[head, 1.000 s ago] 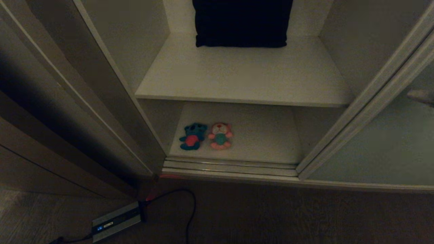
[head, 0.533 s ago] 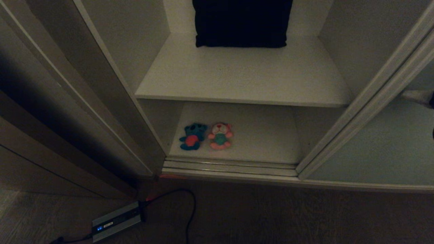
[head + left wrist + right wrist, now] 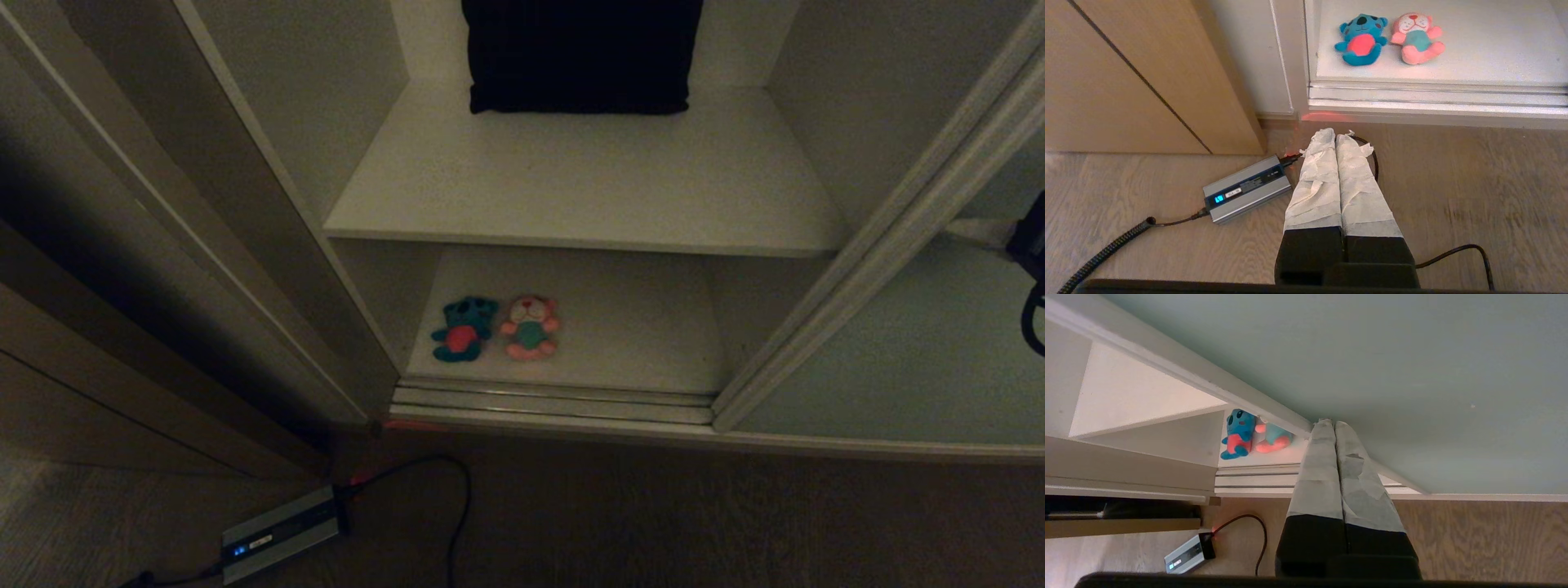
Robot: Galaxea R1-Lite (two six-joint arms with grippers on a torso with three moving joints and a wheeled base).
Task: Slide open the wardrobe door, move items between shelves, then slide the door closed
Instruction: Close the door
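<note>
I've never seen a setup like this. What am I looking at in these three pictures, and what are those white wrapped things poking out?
This is a two-armed robot facing an open wardrobe. One camera sits on its head; the other two ride on its wrists. The white wrapped things are each arm's jaws, pressed shut and holding nothing: the left gripper hangs over the wooden floor near a grey power box, and the right gripper is up by the sliding door. On the lower shelf lie a blue toy and a pink toy, side by side. A dark cushion sits on the upper shelf.
</note>
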